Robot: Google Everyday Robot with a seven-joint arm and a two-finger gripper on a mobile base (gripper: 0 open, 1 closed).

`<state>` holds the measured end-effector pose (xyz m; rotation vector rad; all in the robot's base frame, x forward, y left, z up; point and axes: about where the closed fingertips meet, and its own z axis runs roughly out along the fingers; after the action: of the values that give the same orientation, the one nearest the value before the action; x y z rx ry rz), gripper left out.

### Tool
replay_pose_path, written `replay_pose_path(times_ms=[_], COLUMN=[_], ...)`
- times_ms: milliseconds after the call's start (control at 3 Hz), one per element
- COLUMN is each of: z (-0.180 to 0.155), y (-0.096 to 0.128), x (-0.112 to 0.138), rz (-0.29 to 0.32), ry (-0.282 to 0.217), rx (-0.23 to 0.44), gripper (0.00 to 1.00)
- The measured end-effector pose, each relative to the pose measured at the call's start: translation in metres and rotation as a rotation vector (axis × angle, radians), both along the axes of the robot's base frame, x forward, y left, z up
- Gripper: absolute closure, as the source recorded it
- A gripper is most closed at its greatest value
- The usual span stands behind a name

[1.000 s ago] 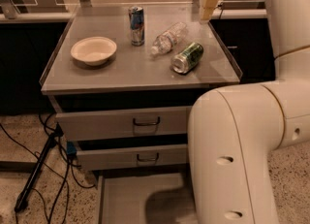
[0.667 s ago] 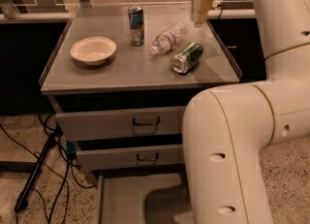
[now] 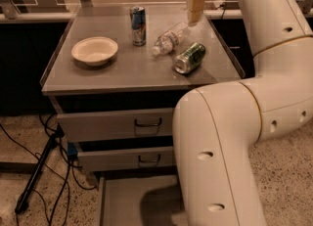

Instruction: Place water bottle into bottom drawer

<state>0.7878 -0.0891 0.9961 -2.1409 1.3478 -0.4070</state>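
The water bottle [image 3: 169,38], clear with a white cap, lies on its side on the grey cabinet top [image 3: 98,76], between the blue-silver can and the green can. My gripper [image 3: 194,6] hangs over the back right of the top, just above and behind the bottle's base end, not touching it. The bottom drawer [image 3: 126,201] is pulled out at floor level, its grey floor showing; my arm hides its right part.
A blue-silver can [image 3: 138,25] stands upright left of the bottle. A green can [image 3: 189,57] lies on its side to the bottle's right front. A white bowl [image 3: 95,50] sits at the left. Two upper drawers [image 3: 146,122] are shut. Cables [image 3: 44,171] lie on the floor at left.
My gripper has moved left and lower, toward the bottle's base end. The bottle, cans and bowl have not moved.
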Motion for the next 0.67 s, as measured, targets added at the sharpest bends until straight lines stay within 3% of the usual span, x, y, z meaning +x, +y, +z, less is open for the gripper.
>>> replay_pose_path(times_ms=[333, 667], z=[-0.0026, -0.0026], y=[0.0156, 0.0156], x=[0.0046, 0.0046], rz=[0.03, 0.03], ry=[-0.008, -0.008], rx=[-0.042, -0.042], gripper=[0.0, 0.0])
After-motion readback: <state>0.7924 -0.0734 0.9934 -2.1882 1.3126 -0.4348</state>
